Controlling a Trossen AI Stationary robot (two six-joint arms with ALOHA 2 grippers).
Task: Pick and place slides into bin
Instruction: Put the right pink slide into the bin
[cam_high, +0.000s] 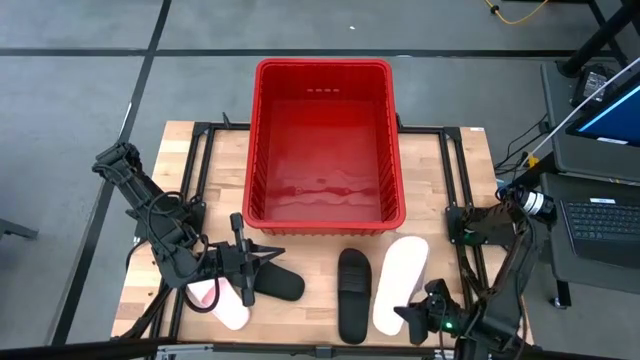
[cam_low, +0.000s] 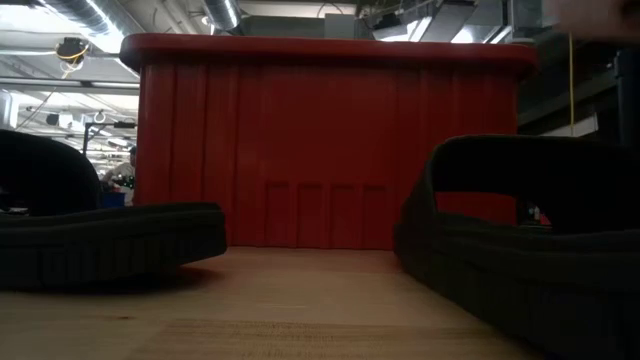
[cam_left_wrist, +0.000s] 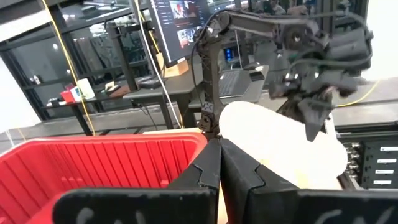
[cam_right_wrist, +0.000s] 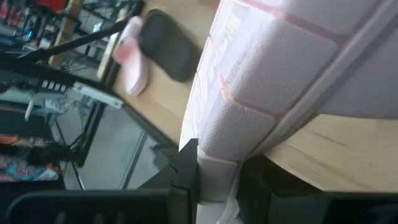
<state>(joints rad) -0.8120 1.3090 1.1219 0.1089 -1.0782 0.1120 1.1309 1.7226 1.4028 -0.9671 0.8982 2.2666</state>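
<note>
The red bin (cam_high: 322, 140) stands at the table's far middle. One black slide (cam_high: 276, 284) and one pale pink slide (cam_high: 226, 306) lie at the near left. A second black slide (cam_high: 353, 294) lies at the near middle. A pale slide (cam_high: 401, 282) is held in the air right of it, sole up. My left gripper (cam_high: 262, 262) is shut and empty above the left black slide, its fingers pointing toward the table's right. My right gripper (cam_high: 424, 314) is shut on the pale slide at its near end. My right gripper pinches the pale slide's edge (cam_right_wrist: 219, 163) between its two fingers, at the slide's near end. The fingers come from the table's near right side. The textured sole (cam_right_wrist: 249, 99) runs away from the fingers. The slide is clear of the table.
Black frame rails (cam_high: 452, 170) run along the table on both sides of the bin. A laptop and monitor (cam_high: 600, 215) stand off the table's right edge. In the low view the bin's wall (cam_low: 330, 150) rises behind the two black slides.
</note>
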